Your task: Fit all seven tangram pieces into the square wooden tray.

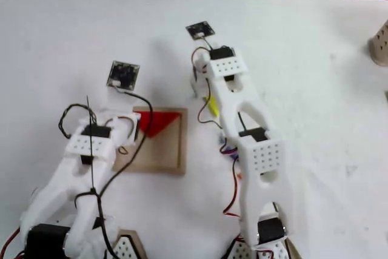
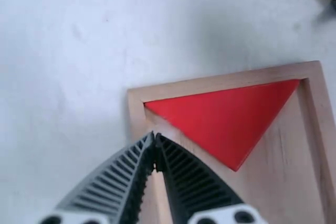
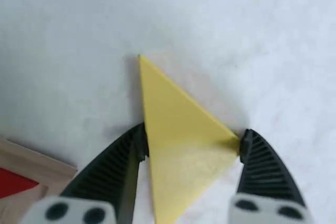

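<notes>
Since the right gripper (image 3: 191,141) has its jaws spread wide and pressed against two sides of the yellow triangle (image 3: 176,129), we judge the piece held. The coming move turns on where the tray (image 1: 182,147) lies from it. In the high view the tray is just beside the yellow triangle, toward the left arm's side and a little nearer the arm bases. One tray corner shows close to a finger in the right wrist view, so we expect a short carry. The triangle's sharp tip points away from the gripper across the white table (image 1: 315,89) (whether it is lifted or resting we cannot tell).

Inside the tray the red triangle (image 2: 226,116) lies flat, its long edge along the far wall and its point toward the middle; the wooden floor nearer the arms is bare. The left gripper (image 2: 154,145) is closed on nothing, its tips meeting over the tray's side wall beside the red triangle's corner. We think that arm is the obstacle, so the yellow piece should enter over the opposite wall.
</notes>
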Tool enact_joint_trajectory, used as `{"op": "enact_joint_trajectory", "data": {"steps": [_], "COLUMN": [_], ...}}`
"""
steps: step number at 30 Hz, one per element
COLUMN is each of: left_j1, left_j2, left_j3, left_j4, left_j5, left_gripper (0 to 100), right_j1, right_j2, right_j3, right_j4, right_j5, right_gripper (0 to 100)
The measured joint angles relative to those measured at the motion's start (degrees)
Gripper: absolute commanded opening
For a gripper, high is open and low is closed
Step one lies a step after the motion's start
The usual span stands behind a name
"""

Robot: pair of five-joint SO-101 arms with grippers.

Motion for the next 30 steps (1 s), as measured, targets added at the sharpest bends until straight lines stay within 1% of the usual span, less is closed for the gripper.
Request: {"op": "enact_joint_trajectory", "data": {"steps": [20, 30], "left_j1": [0.0, 0.0], "left_j2": [0.0, 0.0], "left_j3": [0.0, 0.0], "left_j4": [0.0, 0.0], "left_j5": [0.0, 0.0], "left_gripper": [3, 3], "right_j1": [0.0, -0.26], "right_j2": [-0.53, -2.64], "right_j3": [0.0, 0.09], "right_j4": [0.0, 2.46], "right_j5": [0.0, 0.18], "right_gripper": [15.2, 15.3]}}
